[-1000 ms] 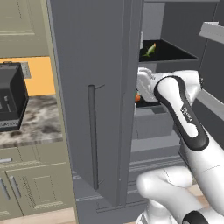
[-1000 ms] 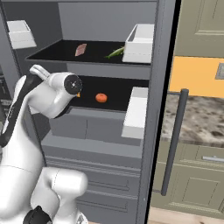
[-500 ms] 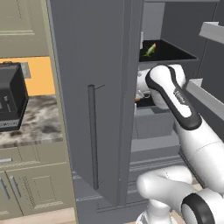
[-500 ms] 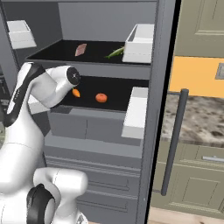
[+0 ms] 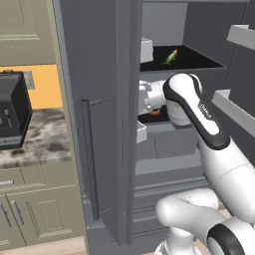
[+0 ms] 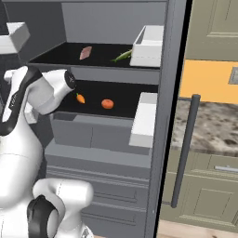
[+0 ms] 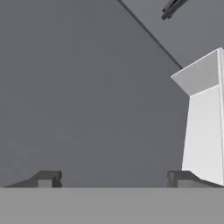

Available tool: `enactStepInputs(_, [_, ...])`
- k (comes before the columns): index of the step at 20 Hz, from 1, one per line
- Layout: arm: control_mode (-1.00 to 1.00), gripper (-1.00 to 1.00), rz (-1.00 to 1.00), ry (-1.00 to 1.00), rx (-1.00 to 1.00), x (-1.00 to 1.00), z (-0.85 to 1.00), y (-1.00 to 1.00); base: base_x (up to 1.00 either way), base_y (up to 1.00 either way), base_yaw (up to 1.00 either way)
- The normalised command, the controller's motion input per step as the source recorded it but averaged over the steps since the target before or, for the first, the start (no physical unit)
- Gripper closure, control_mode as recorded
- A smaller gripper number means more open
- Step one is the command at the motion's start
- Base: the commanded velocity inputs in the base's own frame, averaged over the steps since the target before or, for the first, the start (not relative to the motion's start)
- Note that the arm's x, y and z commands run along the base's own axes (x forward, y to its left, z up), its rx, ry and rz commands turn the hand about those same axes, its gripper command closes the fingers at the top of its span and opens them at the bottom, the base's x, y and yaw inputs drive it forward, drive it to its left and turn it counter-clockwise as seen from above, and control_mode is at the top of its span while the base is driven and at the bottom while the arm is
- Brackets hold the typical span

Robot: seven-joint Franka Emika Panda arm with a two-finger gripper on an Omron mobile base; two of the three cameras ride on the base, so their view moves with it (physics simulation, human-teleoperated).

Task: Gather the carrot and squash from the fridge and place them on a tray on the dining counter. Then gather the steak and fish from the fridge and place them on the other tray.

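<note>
The carrot (image 6: 81, 98) lies on the fridge's middle shelf, small and orange, just right of my wrist. On the shelf above, the green fish (image 6: 122, 56) (image 5: 171, 56) lies beside the pinkish steak (image 6: 85, 52). My gripper (image 7: 113, 178) is open, its two dark fingertips (image 7: 46, 178) far apart with nothing between them. It faces the flat grey inner side of the left door. My hand (image 5: 149, 97) sits at middle-shelf height by the left door's edge. The trays are out of view.
A round orange fruit (image 6: 107, 104) sits on the middle shelf right of the carrot. White door bins (image 6: 148, 45) (image 7: 203, 122) hang on both doors. The open left door (image 5: 94, 124) stands close to my hand. A black appliance (image 5: 12, 109) stands on the counter at left.
My arm has swung its elbow towards the left door and the hand has turned with it. The food on the shelves has not moved.
</note>
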Motion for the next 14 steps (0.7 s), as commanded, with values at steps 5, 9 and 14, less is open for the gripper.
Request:
enactStepInputs(5, [-1.0,-1.0,0.14,-0.05,0.0,-0.19,0.11,0.73,0.0,0.0,0.0])
enactStepInputs(9, [-1.0,-1.0,0.12,0.0,0.0,0.0,0.02,0.73,0.0,0.0,0.0])
enactStepInputs(14, [-1.0,-1.0,0.03,0.02,-0.02,0.0,-0.02,0.6,0.0,0.0,0.0])
